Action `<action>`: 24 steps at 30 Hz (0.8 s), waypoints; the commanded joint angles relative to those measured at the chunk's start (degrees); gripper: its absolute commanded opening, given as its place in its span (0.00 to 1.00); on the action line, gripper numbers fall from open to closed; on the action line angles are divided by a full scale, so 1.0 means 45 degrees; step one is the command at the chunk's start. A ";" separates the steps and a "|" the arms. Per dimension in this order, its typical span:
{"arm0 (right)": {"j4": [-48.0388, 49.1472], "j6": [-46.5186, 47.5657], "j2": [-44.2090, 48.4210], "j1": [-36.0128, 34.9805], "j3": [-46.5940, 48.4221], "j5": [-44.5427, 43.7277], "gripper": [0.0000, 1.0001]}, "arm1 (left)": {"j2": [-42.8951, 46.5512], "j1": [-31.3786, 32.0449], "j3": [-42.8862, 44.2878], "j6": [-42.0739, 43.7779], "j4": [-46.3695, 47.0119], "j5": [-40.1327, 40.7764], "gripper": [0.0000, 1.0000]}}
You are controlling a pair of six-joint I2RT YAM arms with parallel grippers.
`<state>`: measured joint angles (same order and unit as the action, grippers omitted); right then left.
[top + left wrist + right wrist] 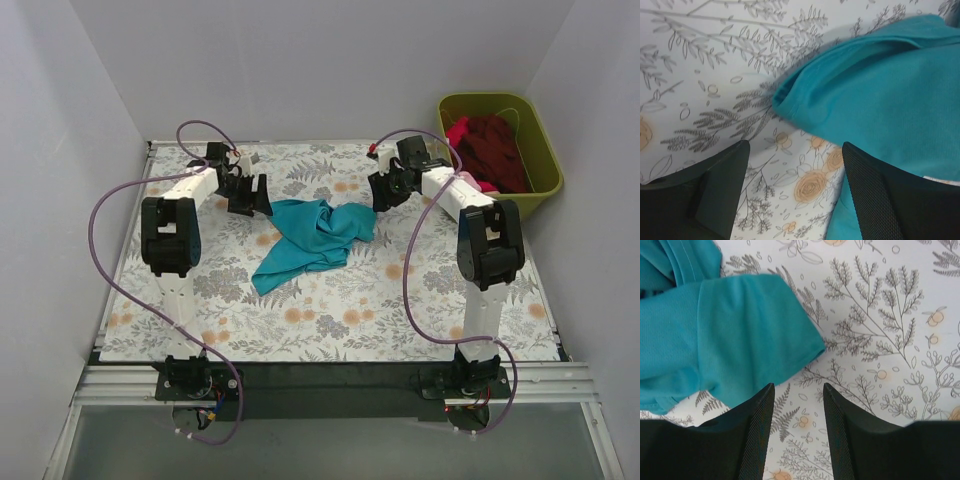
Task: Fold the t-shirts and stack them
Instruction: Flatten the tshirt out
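A teal t-shirt lies crumpled in the middle of the floral table. A dark maroon t-shirt with a bit of pink cloth sits bunched in the olive bin. My left gripper hovers at the teal shirt's left edge. In the left wrist view the left gripper is open, with only tablecloth between its fingers and the teal t-shirt just ahead and to the right. My right gripper is at the shirt's right edge. In the right wrist view the right gripper is open beside a teal t-shirt fold.
The olive-green bin stands on the table's back right corner, against the wall. White walls close in on the left, back and right. The flower-printed tablecloth covers the whole work surface.
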<state>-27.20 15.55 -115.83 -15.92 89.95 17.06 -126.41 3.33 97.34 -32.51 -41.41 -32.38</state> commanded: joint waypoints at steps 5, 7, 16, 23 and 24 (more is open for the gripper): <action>0.0320 -0.0721 -0.0861 -0.0172 0.0558 0.0390 0.51 | -0.1185 0.0626 0.1064 -0.0978 0.0782 0.1297 0.74; 0.0517 -0.0915 -0.1056 -0.0172 0.0441 0.0175 0.52 | -0.1381 0.0782 0.1220 -0.0978 0.0862 0.1569 0.73; 0.1064 -0.0819 -0.1447 -0.0875 -0.0223 -0.1701 0.57 | -0.1226 0.1427 0.0246 -0.0431 0.0628 0.2547 0.41; 0.0792 -0.0761 -0.1526 -0.0858 -0.0185 -0.1350 0.01 | -0.0114 0.1330 0.0263 -0.0470 -0.0483 0.2567 0.00; 0.0713 -0.0703 -0.1235 -0.0740 -0.0107 -0.1253 0.01 | 0.0120 0.1214 0.0302 -0.0470 -0.0602 0.2393 0.00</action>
<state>-22.57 12.16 -122.10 -20.64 89.65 10.98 -129.36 9.17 100.16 -35.35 -37.34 -23.16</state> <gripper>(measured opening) 0.024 0.021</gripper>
